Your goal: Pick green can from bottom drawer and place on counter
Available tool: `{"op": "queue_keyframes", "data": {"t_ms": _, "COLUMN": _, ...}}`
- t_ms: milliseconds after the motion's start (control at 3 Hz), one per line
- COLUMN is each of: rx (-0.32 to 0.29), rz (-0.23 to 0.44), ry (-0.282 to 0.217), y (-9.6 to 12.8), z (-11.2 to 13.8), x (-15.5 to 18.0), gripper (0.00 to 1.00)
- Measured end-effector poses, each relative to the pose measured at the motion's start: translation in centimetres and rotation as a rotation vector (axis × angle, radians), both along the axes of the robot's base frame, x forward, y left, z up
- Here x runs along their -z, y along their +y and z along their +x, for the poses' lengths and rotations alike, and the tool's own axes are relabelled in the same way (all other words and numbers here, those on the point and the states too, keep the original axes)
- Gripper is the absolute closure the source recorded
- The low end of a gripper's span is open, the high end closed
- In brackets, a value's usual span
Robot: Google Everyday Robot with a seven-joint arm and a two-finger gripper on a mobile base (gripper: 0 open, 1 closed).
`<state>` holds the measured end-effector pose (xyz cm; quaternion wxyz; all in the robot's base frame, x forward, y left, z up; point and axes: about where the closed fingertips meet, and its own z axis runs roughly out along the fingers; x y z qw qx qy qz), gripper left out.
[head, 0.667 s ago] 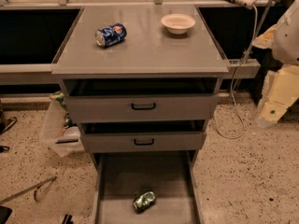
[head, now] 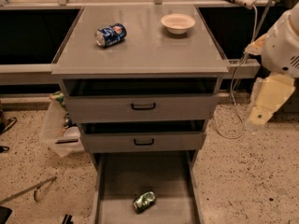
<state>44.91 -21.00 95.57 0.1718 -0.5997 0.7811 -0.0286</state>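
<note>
the green can (head: 144, 201) is seen lying on its side on the floor of the bottom drawer (head: 140, 174), which is pulled open. on the desk (head: 149, 50) above, a blue can (head: 110, 35) is laid on its side at the left and a white bowl (head: 177, 23) at the right. the tool (head: 267, 101) is held to the right of the cabinet, well apart from the green can; it is spread wide open.
</note>
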Motion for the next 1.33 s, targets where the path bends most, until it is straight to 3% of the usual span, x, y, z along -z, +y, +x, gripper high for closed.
{"op": "queue_keyframes", "data": {"t_ms": 333, "rx": -0.004, "rz": 0.065, "ry": 0.013, "y": 1.9, "z": 1.9, "x": 6.1, "gripper": 0.0}}
{"op": "queue_keyframes", "data": {"t_ms": 1000, "rx": -0.031, "rz": 0.233, "ry": 0.111, "y": 6.4, "z": 3.4, "x": 24.5, "gripper": 0.0}}
{"op": "queue_keyframes", "data": {"t_ms": 1333, "rx": 0.001, "rz": 0.361, "ry": 0.135, "y": 8.6, "z": 3.7, "x": 32.6, "gripper": 0.0}}
